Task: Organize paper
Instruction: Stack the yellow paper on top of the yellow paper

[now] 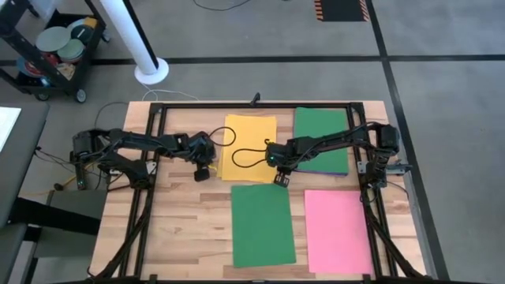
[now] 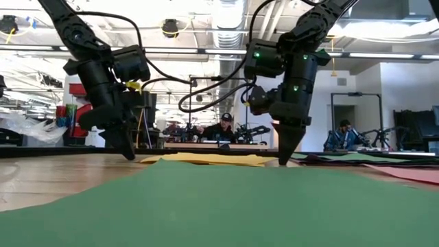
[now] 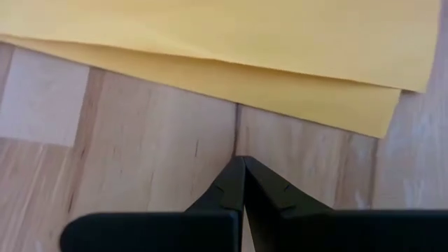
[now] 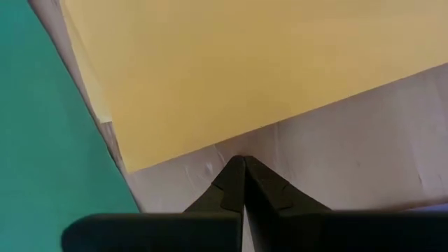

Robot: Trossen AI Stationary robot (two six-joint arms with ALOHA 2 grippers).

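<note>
My left gripper (image 1: 203, 175) and right gripper (image 1: 281, 180), fingers pressed together, flank the yellow paper (image 1: 248, 147) on the wooden table (image 1: 181, 221). Nearby: two green sheets (image 1: 263, 225), one pink sheet (image 1: 338, 230).

Grey floor (image 1: 260, 35) with black tape lines; white pillar (image 1: 134, 39); wheeled cart (image 1: 51, 55).

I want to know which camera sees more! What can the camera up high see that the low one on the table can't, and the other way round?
Only the high view shows the whole wooden table. Only the low view shows the room behind, with people seated at a bench. Both show the yellow paper, the pink paper, both green papers, the left gripper and the right gripper, both shut and down near the table by the yellow paper.
</note>
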